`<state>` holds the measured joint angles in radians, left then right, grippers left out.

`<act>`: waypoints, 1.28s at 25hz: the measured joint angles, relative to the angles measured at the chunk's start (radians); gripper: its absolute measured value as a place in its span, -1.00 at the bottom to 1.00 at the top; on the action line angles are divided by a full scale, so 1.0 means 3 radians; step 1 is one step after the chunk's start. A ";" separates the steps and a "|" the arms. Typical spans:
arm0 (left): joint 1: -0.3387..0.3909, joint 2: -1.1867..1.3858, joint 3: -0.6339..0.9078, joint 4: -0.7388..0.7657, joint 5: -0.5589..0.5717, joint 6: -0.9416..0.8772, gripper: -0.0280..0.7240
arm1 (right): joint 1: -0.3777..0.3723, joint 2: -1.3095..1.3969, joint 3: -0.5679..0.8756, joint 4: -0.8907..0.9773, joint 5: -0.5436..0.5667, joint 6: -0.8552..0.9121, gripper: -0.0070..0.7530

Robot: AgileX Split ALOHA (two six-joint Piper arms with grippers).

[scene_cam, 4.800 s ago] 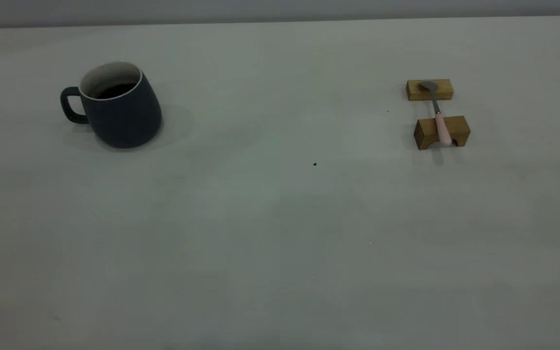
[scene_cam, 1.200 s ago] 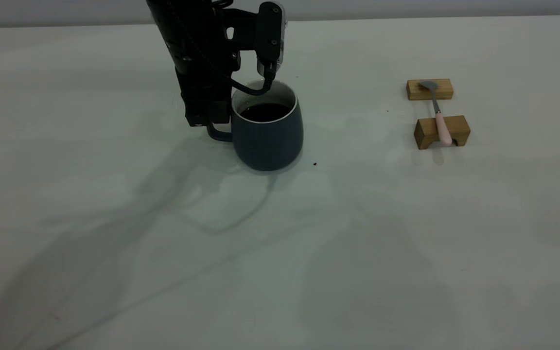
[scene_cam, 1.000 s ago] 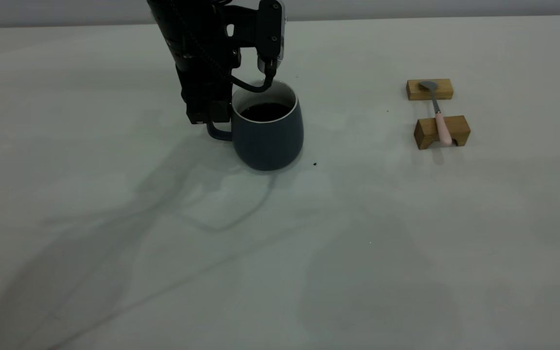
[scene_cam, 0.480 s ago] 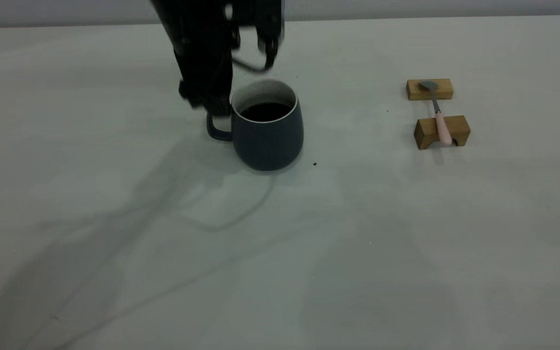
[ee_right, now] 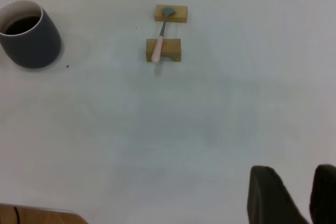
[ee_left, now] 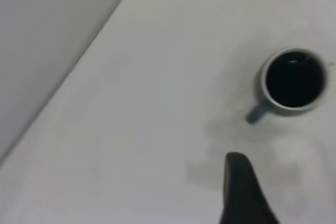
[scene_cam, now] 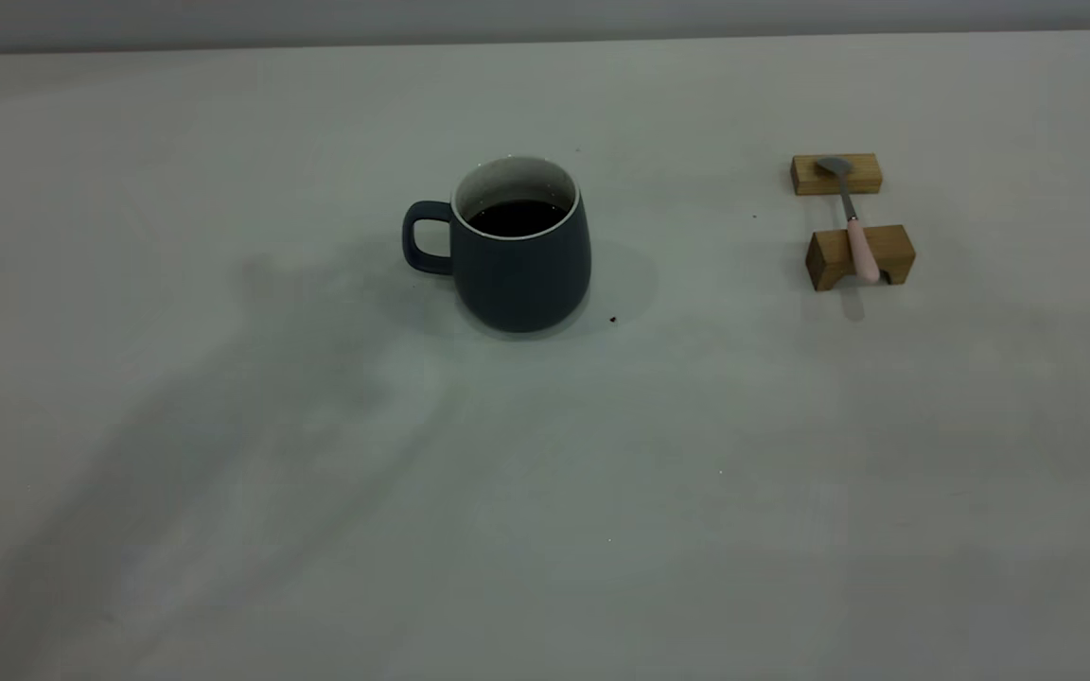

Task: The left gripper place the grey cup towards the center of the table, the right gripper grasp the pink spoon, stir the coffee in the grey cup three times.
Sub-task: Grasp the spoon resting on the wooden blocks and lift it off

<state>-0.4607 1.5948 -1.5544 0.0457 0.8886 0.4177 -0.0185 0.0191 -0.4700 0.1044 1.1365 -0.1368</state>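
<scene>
The left hand (ee_left: pixel 239 182) has let go of the cup (scene_cam: pixel 521 251) and lifted clear of it; it has gone from the outside view, and its own camera looks down on the cup from well above. Only one dark finger shows there, but that hand is spread.

The cup now stands upright near the middle of the counter (scene_cam: pixel 318 530), handle to the left, with the coffee (scene_cam: pixel 518 217) lying flat inside. The placing step looks finished.

The spoon (scene_cam: pixel 853 227) lies untouched on two small wooden blocks (scene_cam: pixel 859 256) at the far right, well apart from the cup. The right hand (ee_right: pixel 296 195) hangs high above the near right of the counter, its two fingers spread with a gap between them. Fetching the spoon is likely its next job.
</scene>
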 joint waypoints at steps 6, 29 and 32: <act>0.0000 -0.0707 0.0000 0.0000 0.0931 -0.0348 0.14 | 0.0000 0.0000 0.0000 0.0000 0.0000 0.0000 -0.36; 0.1101 -0.3922 0.3167 -0.0152 0.0915 -0.1336 0.02 | 0.0000 0.0000 0.0000 0.0003 -0.0003 0.0000 -0.36; 0.1287 -0.4345 0.3283 -0.0152 0.0885 -0.1348 0.02 | 0.0000 0.0000 0.0000 0.0003 -0.0003 0.0000 -0.36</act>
<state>-0.0746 0.2913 -0.5694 0.0000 1.1540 0.0133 -0.0185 0.0191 -0.4700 0.1053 1.1356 -0.1368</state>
